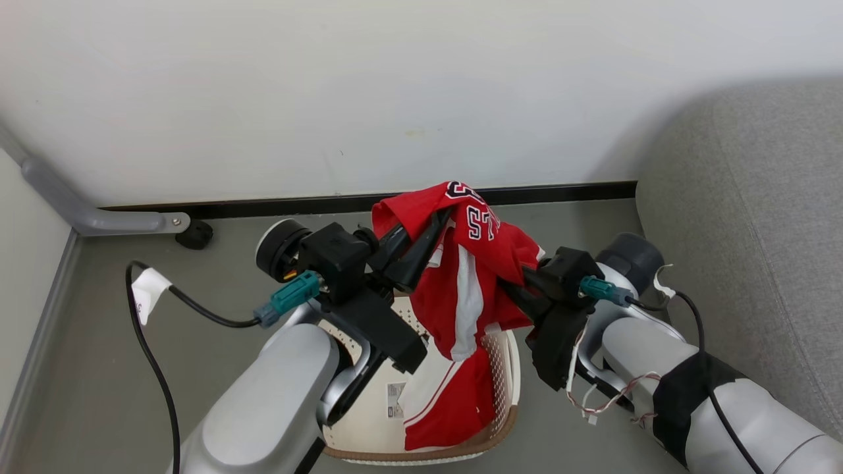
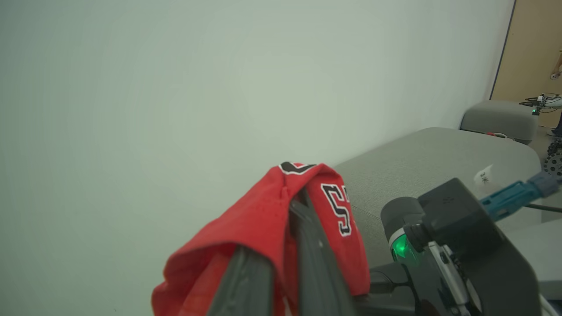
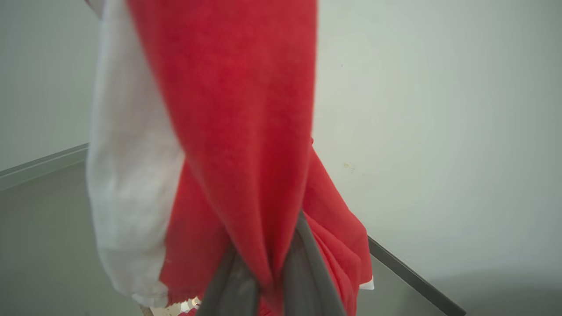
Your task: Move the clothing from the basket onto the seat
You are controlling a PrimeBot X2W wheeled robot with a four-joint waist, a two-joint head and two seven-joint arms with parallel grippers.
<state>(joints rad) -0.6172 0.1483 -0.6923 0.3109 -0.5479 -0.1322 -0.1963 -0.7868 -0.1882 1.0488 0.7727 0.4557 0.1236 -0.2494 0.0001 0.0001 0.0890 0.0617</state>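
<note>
The clothing [image 1: 474,263], a limp bundle of red fabric with white panels and black-and-white lettering, hangs in the air above the basket [image 1: 507,375], an oval cream-white plastic laundry basket with perforated sides and a brown rim. The left gripper [image 1: 427,236], with its two long dark fingers, is closed on the lettered upper fold, which drapes over the fingertips. The right gripper [image 3: 268,274] is clamped on a gathered strip of red cloth on the bundle's other side, the fabric pinched tight between its fingers. From these two holds a red length with a white panel drops straight down, and its lower end hangs free above the basket; a separate red piece with thin white stripes lies inside the basket against the right-hand wall, next to a small barcode label [image 1: 395,400] on the basket's inner floor. I cannot tell whether one garment or two are lifted. The basket stands on the grey floor [image 1: 99,368] near the black skirting at the foot of the white wall [image 1: 395,85]. The seat [image 1: 744,217], a large light grey fabric-upholstered sofa with a rounded corner, stands near the basket on the robot's right, with none of the cloth on it.
</note>
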